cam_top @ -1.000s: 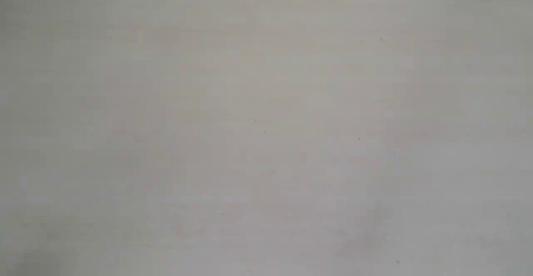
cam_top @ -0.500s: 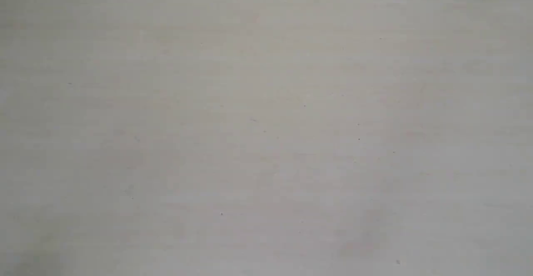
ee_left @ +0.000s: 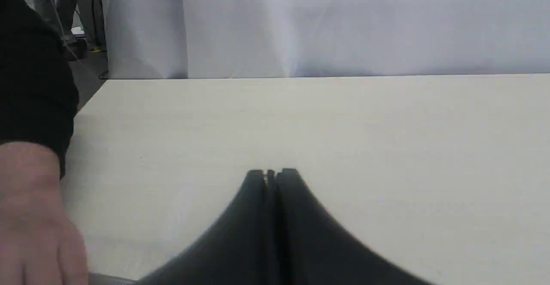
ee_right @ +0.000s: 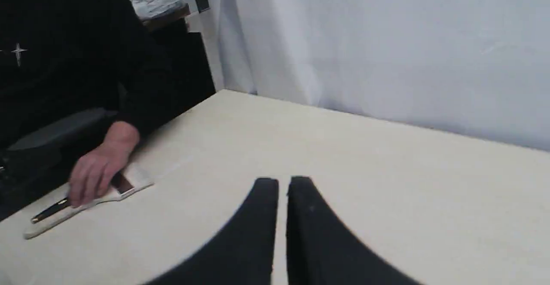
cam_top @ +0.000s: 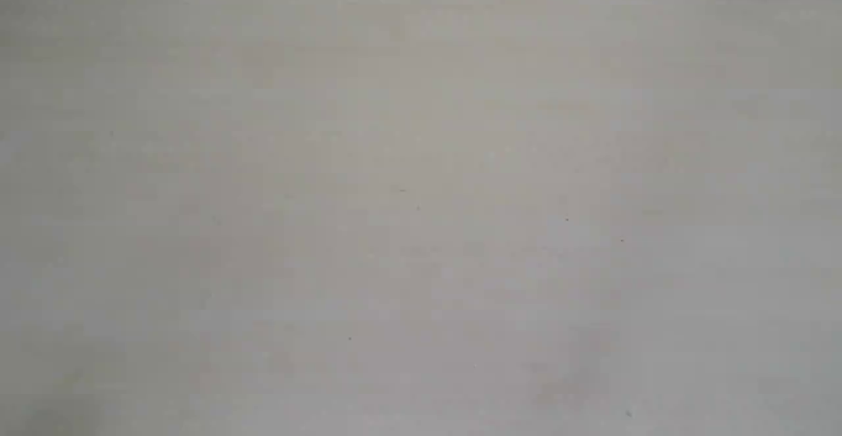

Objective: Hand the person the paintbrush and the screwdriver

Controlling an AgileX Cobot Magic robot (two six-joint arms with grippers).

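The paintbrush (ee_right: 86, 205) lies flat on the table in the right wrist view, pale bristles toward the middle of the table and handle toward its edge. The slim black screwdriver (ee_right: 48, 212) lies beside the handle. The person's hand (ee_right: 96, 171), palm down with a dark sleeve, rests on both tools. My right gripper (ee_right: 282, 182) is apart from them above bare table, jaws nearly touching with nothing between them. My left gripper (ee_left: 272, 173) is shut and empty, with the person's hand (ee_left: 30, 216) close beside it. The exterior view shows neither tools nor grippers.
The pale wooden table (cam_top: 421, 199) fills the exterior view. A white curtain (ee_left: 343, 22) hangs behind its far edge. The person's dark-clothed body (ee_right: 64, 61) sits at the table's side, with a chair arm (ee_right: 51, 132) next to it.
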